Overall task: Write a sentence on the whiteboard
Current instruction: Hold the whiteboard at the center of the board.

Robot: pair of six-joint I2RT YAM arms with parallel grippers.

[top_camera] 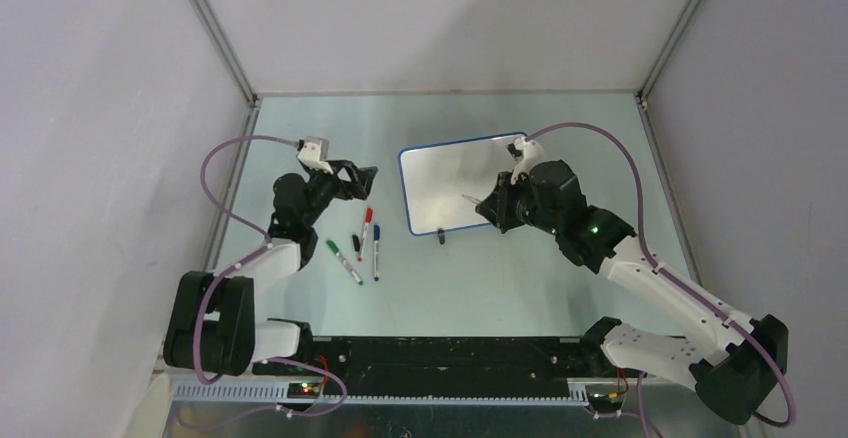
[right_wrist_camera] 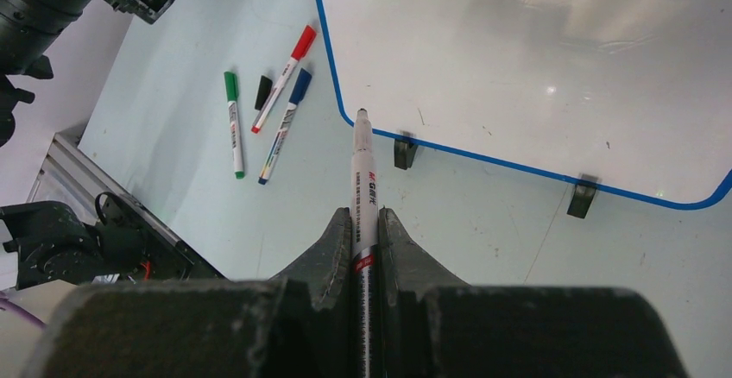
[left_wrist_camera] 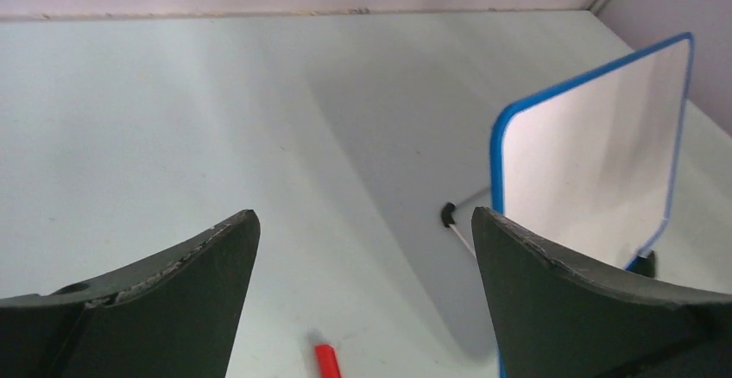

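The whiteboard [top_camera: 452,184], white with a thin blue rim, stands tilted on two black feet at mid-table. Its face [right_wrist_camera: 535,59] is blank; the sentence is not in view. My right gripper [right_wrist_camera: 362,216] is shut on a white marker [right_wrist_camera: 363,175] whose uncapped black tip sits in front of the board's middle. From above, the right gripper [top_camera: 488,206] hovers over the board's right part. My left gripper [top_camera: 362,180] stands open and empty left of the board [left_wrist_camera: 596,162], its jaws [left_wrist_camera: 362,223] wide apart above the table.
A red marker [top_camera: 366,223], a blue marker [top_camera: 376,251], a green marker [top_camera: 343,261] and a black cap [top_camera: 356,242] lie on the table left of the board. The red marker's end [left_wrist_camera: 326,361] shows below the left jaws. Walls enclose three sides.
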